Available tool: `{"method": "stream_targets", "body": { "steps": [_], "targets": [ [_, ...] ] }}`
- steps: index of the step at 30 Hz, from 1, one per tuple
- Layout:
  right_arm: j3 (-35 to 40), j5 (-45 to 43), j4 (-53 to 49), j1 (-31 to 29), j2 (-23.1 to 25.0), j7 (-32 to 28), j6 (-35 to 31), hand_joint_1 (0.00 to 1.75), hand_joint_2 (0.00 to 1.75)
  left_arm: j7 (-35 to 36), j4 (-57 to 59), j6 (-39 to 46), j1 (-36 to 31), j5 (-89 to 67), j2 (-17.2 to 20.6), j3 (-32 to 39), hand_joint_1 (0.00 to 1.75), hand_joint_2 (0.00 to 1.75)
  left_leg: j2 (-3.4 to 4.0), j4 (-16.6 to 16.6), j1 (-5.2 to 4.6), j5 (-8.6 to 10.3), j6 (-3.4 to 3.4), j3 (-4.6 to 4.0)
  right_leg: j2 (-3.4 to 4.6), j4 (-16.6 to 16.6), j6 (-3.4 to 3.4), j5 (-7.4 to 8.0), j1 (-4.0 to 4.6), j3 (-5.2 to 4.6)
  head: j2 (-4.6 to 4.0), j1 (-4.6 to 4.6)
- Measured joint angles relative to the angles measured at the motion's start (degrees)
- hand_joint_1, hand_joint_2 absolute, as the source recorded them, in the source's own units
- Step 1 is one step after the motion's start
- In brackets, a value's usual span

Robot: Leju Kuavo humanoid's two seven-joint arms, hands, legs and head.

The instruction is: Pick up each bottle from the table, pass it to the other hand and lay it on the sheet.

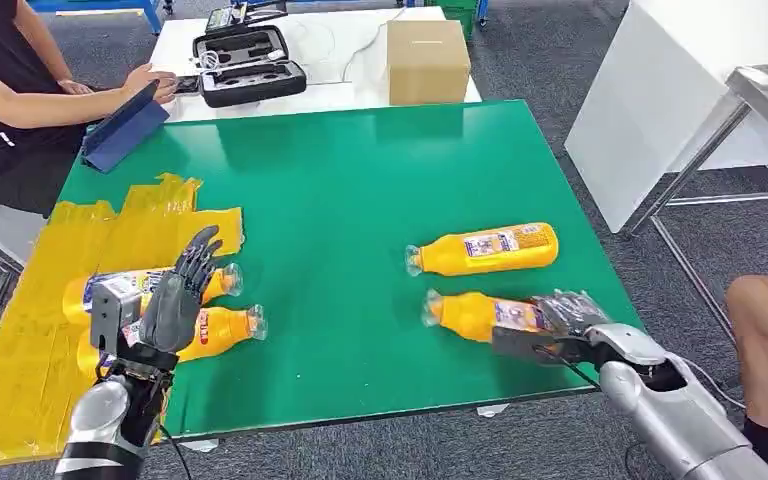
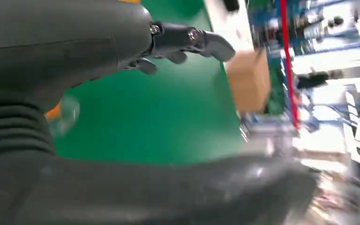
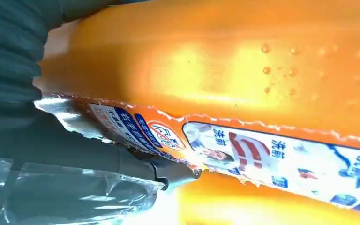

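Two bottles (image 1: 175,310) already lie at the yellow sheet's (image 1: 20,330) edge. Two remain on the green desk (image 1: 350,200), well apart from the sheet. My right hand (image 1: 560,325) clamps the nearer bottle (image 1: 475,315), starting to lift it; the farther bottle (image 1: 485,248) lies untouched. My left hand (image 1: 182,290) hovers above the sheet, fingers apart, holding nothing.

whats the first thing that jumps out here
Four orange bottles lying on a green table: two on the yellow sheet by the raised left hand, two at the right. The right hand grips the nearer right bottle; the other lies just beyond it.
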Motion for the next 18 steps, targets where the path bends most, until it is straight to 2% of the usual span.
{"method": "stream_targets", "body": {
  "steps": [4,8,18],
  "targets": [
    [-5.3,-8.5,-7.1,-1.0,4.3,-2.2,-3.8,1.75,1.75,0.4,-0.5,-2.6,3.7,7.8,0.0,0.2,0.0,1.75,-0.19,0.0,0.04,0.12,0.01,-0.27,-0.14,0.0,0.07,-0.09,0.04,-0.22,0.0,0.02],
    [-7.6,-10.9,-12.2,-2.0,6.6,-4.0,-4.1,1.75,1.75,0.8,-2.0,-4.0,5.8,11.4,-0.2,-0.3,0.0,1.75,-0.34,0.0,0.09,0.11,0.01,-0.51,-0.23,0.0,0.09,-0.15,0.03,-0.32,0.0,0.04],
    [-5.9,-12.4,-13.6,-7.6,16.2,-4.6,-4.3,1.75,1.75,0.4,-3.8,-4.2,5.2,13.0,-2.2,-5.7,0.0,1.75,-0.34,0.0,0.03,0.13,0.05,-0.59,-0.24,0.0,0.11,-0.13,-0.01,-0.43,0.0,0.07]
  ]
}}
